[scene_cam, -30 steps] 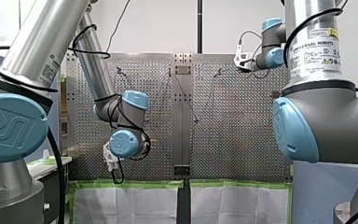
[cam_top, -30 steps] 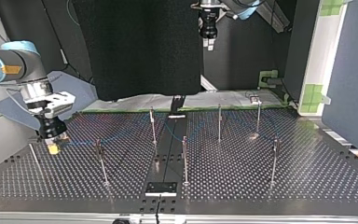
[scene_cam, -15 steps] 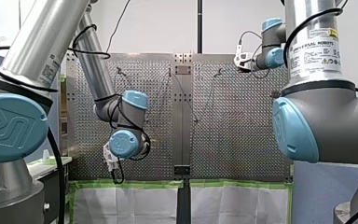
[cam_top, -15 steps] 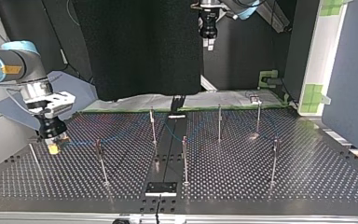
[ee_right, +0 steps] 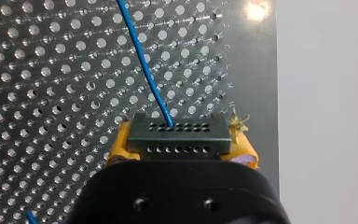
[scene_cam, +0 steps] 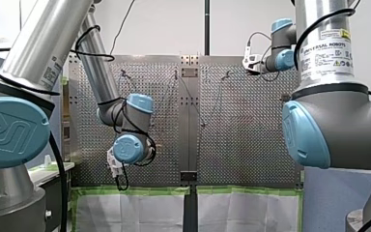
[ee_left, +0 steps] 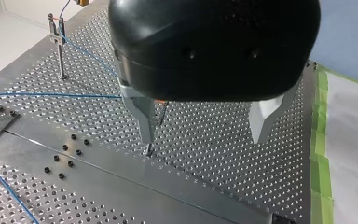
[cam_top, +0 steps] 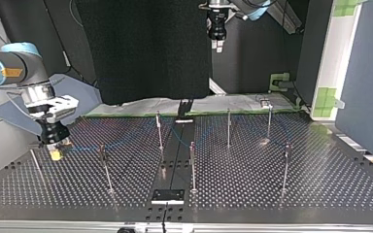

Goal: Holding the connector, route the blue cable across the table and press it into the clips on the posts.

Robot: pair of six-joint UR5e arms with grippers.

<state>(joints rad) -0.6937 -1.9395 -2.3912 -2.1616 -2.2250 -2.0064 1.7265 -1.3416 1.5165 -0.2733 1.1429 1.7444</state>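
In the right wrist view my right gripper (ee_right: 178, 144) is shut on a black connector (ee_right: 177, 134), squeezed between yellow pads (ee_right: 121, 147). The blue cable (ee_right: 142, 65) leaves the connector and runs away over the perforated plate. In the top view that gripper (cam_top: 55, 151) hangs low over the table's left part, and the cable (cam_top: 126, 140) trails faintly toward the thin posts (cam_top: 159, 130). My left gripper (ee_left: 205, 137) is open, its metal fingers (ee_left: 145, 119) empty, high above the plate (cam_top: 217, 44). A clip post (ee_left: 58, 44) carrying the cable stands far ahead of it.
Several slim posts (cam_top: 192, 165) rise from the perforated table (cam_top: 272, 194), with a dark centre strip and a small plate (cam_top: 167, 195) near the top view's front edge. Green tape (ee_left: 320, 154) lines the table's edge. Both arms' elbows (scene_cam: 125, 113) are out of sight above the front view's top edge.
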